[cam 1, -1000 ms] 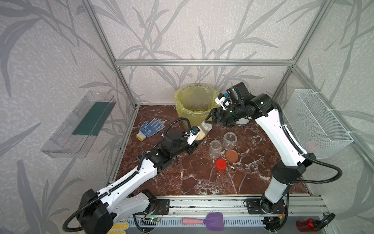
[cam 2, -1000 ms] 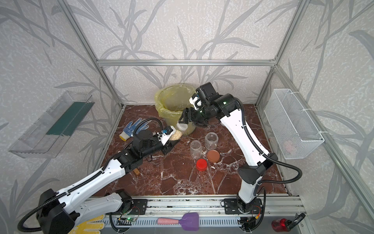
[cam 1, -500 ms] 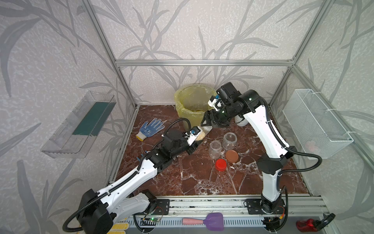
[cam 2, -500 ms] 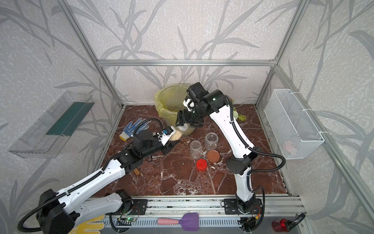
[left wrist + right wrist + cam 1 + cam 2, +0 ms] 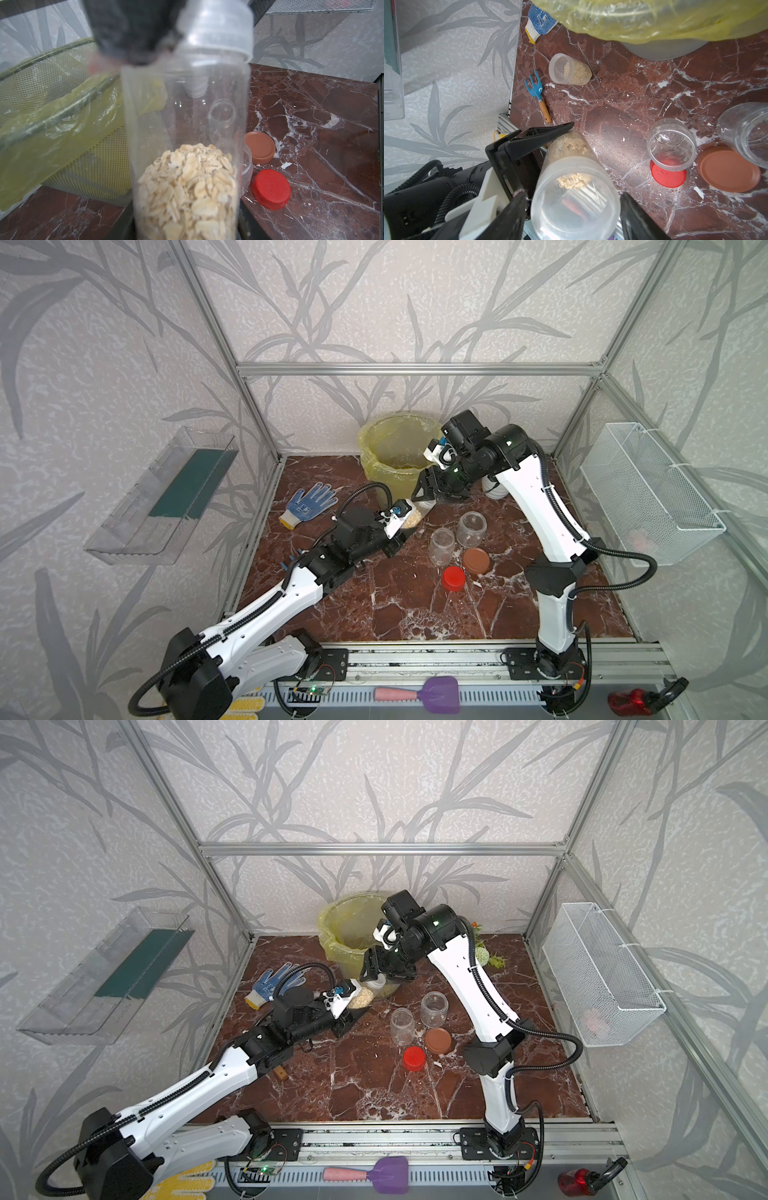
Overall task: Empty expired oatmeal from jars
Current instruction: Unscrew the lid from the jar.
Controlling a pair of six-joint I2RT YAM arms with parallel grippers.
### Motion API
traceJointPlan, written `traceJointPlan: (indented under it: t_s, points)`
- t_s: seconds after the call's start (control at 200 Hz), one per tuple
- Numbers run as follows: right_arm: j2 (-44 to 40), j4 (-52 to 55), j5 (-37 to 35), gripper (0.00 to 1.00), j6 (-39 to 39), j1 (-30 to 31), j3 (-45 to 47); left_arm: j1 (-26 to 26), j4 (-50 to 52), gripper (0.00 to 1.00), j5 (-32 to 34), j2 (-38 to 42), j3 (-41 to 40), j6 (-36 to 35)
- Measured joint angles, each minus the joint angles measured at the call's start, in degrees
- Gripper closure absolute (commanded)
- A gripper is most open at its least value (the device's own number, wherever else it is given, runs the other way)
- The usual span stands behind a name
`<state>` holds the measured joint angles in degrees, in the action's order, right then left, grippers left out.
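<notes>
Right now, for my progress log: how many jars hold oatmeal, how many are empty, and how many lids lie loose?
Jars with oatmeal: 2, held slim jar, wider jar
Empty jars: 2, empty slim jar, empty wider jar
Loose lids: 2, red lid, brown lid
Total: 6

Nothing legible shows anywhere: the oatmeal jar (image 5: pixel 187 116), empty jars (image 5: pixel 441 545), red lid (image 5: pixel 453 577), brown lid (image 5: pixel 476 560) and blue-dotted glove (image 5: pixel 309 502) carry no readable text, label, brand or number.
</notes>
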<state>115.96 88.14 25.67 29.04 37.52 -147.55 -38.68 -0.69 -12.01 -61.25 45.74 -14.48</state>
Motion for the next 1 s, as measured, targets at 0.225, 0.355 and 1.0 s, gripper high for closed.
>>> traceJointPlan:
  t_s: [0.225, 0.355, 1.0]
  points:
    - [0.28, -0.04, 0.50, 0.41, -0.22, -0.02, -0.28, 0.00, 0.00, 1.00, 0.04, 0.07, 0.00, 0.00]
    - [0.28, 0.04, 0.66, 0.49, -0.72, -0.02, -0.74, 0.00, -0.24, 1.00, -0.02, 0.13, 0.00, 0.04]
    - [3.39, 1.81, 12.72, 0.86, -27.82, -7.21, -3.80, 2.05, -12.04, 1.00, -7.65, -4.70, -1.53, 5.33]
